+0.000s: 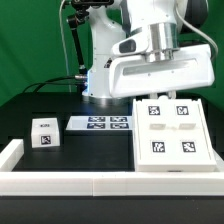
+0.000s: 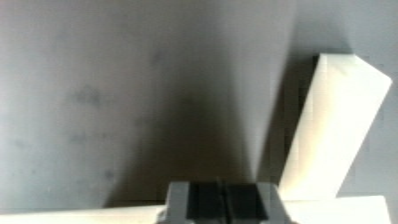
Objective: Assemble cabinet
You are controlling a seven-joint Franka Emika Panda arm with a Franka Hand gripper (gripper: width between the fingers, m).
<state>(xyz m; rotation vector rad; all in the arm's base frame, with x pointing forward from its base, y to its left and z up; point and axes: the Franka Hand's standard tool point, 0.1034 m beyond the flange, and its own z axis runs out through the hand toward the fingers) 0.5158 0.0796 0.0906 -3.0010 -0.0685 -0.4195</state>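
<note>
The pincer (image 2: pixel 217 203) is pressed together with nothing between its fingers, above the dark surface (image 2: pixel 125 110). The cabinet box (image 1: pixel 172 132) stands tilted on the exterior view's right, with four square tags on its upward face. Whether anything is inside it cannot be seen. A small tagged block (image 1: pixel 42 133) sits well apart on the exterior view's left, and the marker board (image 1: pixel 100 123) lies between them. White rails (image 1: pixel 60 182) border the near edge.

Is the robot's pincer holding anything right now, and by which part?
Nothing. The pincer is shut, with nothing between its fingers. The white box nearby is not gripped.
</note>
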